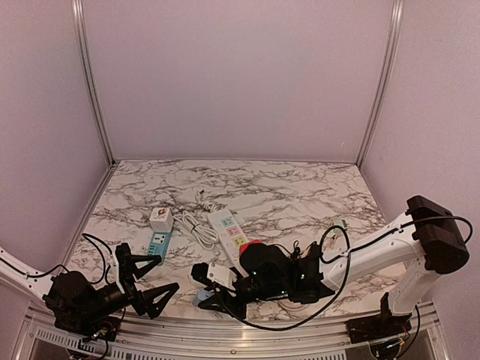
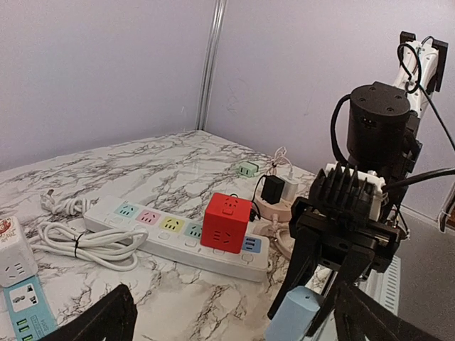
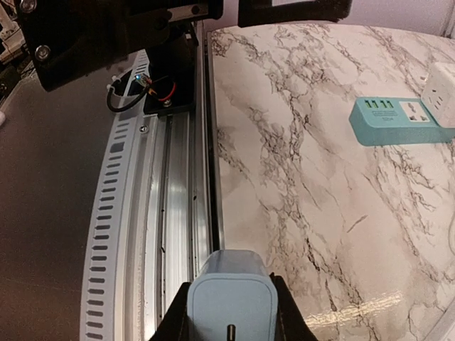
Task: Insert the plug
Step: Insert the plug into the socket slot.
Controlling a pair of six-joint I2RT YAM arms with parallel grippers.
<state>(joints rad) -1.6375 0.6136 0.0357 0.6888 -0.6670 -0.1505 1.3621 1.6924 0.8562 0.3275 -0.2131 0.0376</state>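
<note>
- In the top view, the light blue plug is seen near the front edge of the marble table. It is clamped between the narrowed fingers of the right gripper.
- The left gripper is spread wide at the left front, and nothing is held in it.
- A white power strip is laid behind the right gripper, with a red cube seated on its near end. A teal strip and a white cube adapter are placed to its left.
- In the left wrist view, the left fingers are shown far apart at the lower corners, empty. The plug is gripped from above, nearer than the red cube.
- In the right wrist view, the plug is pinched on both sides at the table's edge, beside a metal rail. Whether the table is touched cannot be told.
</note>
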